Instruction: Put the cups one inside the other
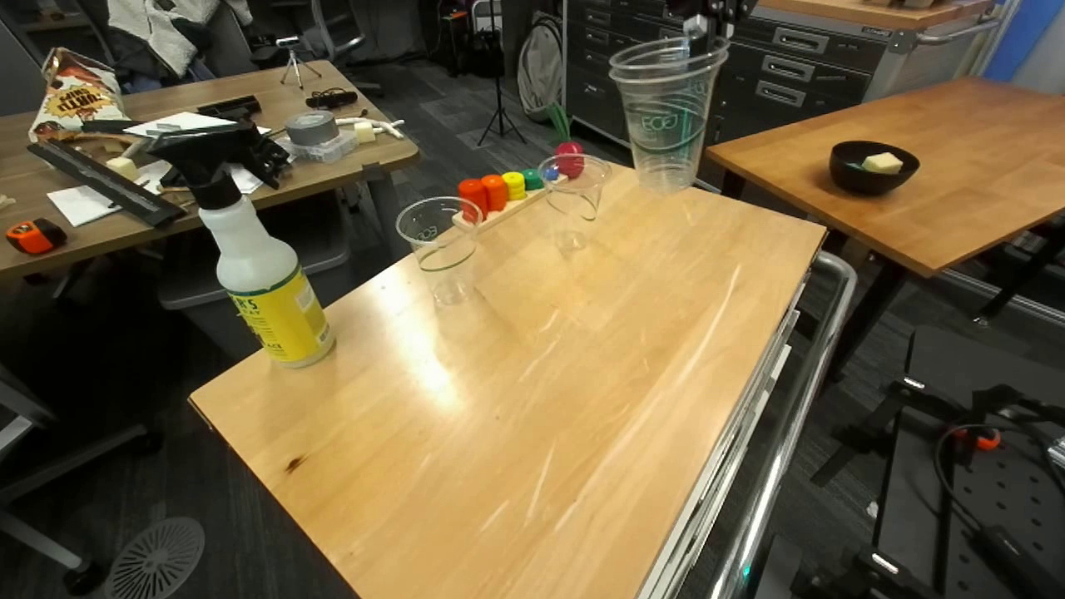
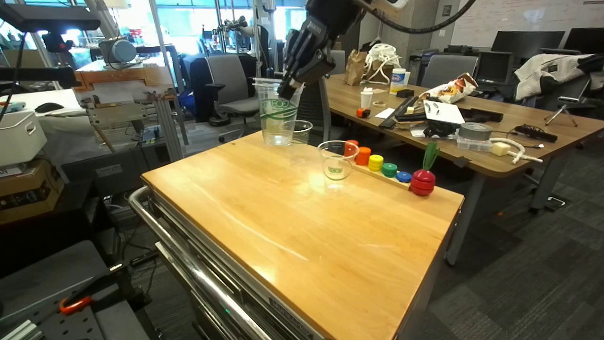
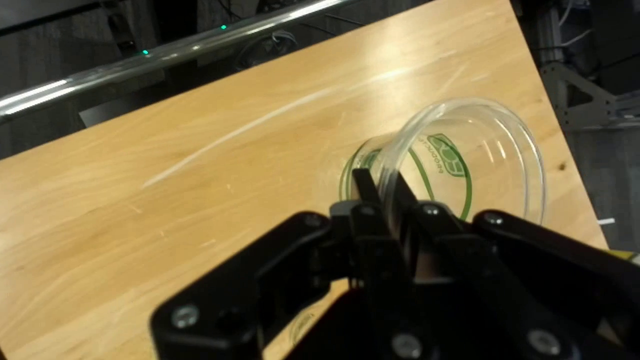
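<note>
- Above the pale wooden desk [image 1: 566,433], raised off it, hangs a nested stack of clear, tapered plastic tumblers [image 1: 666,125], rims up, at least two in it.
- The black two-fingered claw [image 3: 384,187] pinches that stack at the rim.
- Toward the long edge opposite the shiny metal rail [image 1: 780,462], a clear plastic tumbler [image 1: 445,258] stands upright; near it but apart stands a second clear plastic tumbler [image 1: 574,201], closer to the corner with the round red toy radish [image 2: 422,182].
- Near that edge's other corner: a white plastic spray bottle [image 1: 256,258], yellow-labelled, black-triggered.
</note>
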`<state>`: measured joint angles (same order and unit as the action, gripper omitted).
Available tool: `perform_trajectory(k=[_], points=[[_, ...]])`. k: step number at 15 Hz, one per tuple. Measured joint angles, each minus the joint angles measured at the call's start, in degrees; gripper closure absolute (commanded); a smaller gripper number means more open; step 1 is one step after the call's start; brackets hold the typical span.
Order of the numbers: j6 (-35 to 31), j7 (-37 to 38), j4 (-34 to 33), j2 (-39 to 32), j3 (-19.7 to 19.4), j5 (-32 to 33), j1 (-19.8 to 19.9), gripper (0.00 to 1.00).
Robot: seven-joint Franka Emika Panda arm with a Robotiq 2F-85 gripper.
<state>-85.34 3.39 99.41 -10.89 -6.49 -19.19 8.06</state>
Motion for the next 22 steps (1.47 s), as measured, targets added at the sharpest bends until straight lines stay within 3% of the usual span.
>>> perform_trajectory(k=[8, 13, 22], points=[[-8.60, 4.19, -11.81, -9.74, -0.01, -2.65, 0.29, 0.98], [-9.70, 4.94, -18.88, -16.46, 0.09, -3.69, 2.12, 0.98], [-9.37, 4.81, -20.84, -18.65, 1.62, -5.00, 3.74, 0.98]])
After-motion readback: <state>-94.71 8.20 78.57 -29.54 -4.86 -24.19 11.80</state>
